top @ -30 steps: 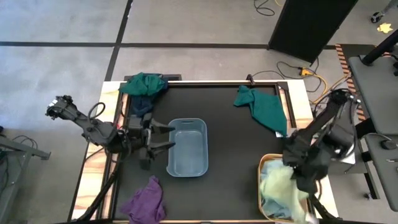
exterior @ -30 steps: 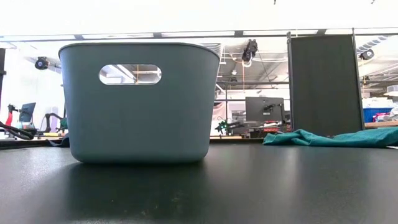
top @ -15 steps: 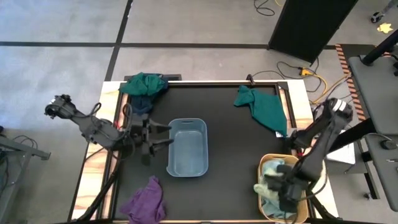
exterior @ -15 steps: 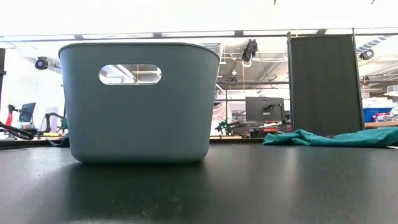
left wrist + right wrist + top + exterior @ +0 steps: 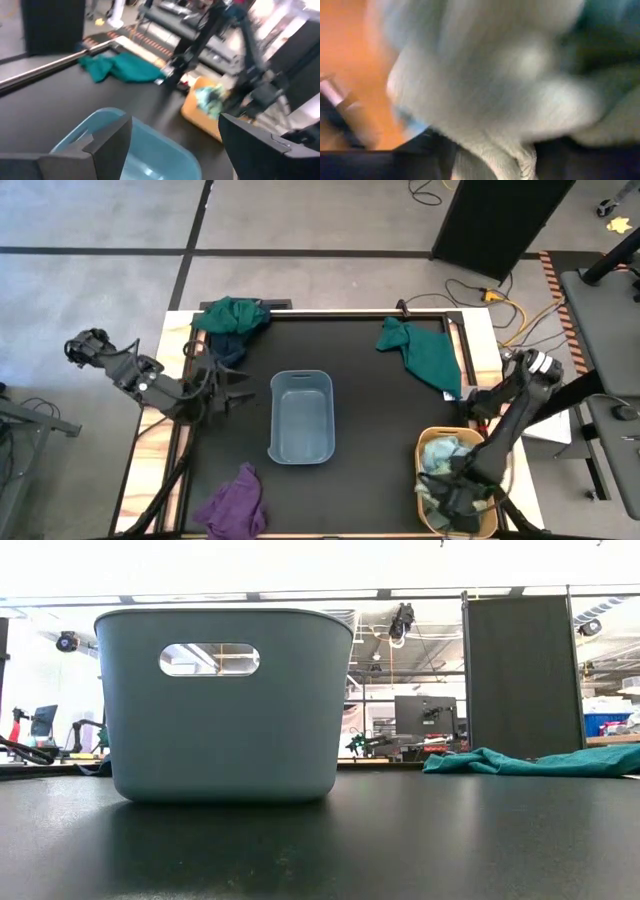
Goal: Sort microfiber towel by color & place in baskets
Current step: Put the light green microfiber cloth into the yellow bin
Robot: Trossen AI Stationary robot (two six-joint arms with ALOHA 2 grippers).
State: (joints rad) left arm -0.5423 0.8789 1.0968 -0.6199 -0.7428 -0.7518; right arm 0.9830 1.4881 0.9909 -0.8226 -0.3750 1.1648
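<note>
The grey-blue basket (image 5: 300,416) stands mid-table with nothing showing inside. My left gripper (image 5: 228,395) hovers open just left of it; between its fingers the left wrist view shows the basket's rim (image 5: 150,135). My right gripper (image 5: 455,498) reaches down into the yellow-orange basket (image 5: 421,475) at the near right, among pale towels (image 5: 443,458). In the right wrist view its dark fingers stand apart with a pale towel (image 5: 485,75) filling the picture. A dark green towel (image 5: 420,348) lies flat at the far right, a green and navy heap (image 5: 232,320) at the far left, and a purple towel (image 5: 235,505) at the near left. My right gripper has its fingers (image 5: 420,150) apart inside the yellow-orange basket, pointing down from above. A fold of the pale towel (image 5: 495,160) lies between them. I cannot tell whether the fingers touch it. The towel rests in the basket.
The table's raised frame (image 5: 330,311) runs along the far edge. In the low view the grey-blue basket (image 5: 225,705) stands near at the left and the dark green towel (image 5: 530,762) lies beyond at the right. Bare dark tabletop (image 5: 375,430) lies between the two baskets.
My right gripper has gone toward the table's near edge and down into the yellow-orange basket, taking the pale towel that hung over the basket; the towel now lies inside. My left gripper has drawn back toward the table's left edge, away from the grey-blue basket.
</note>
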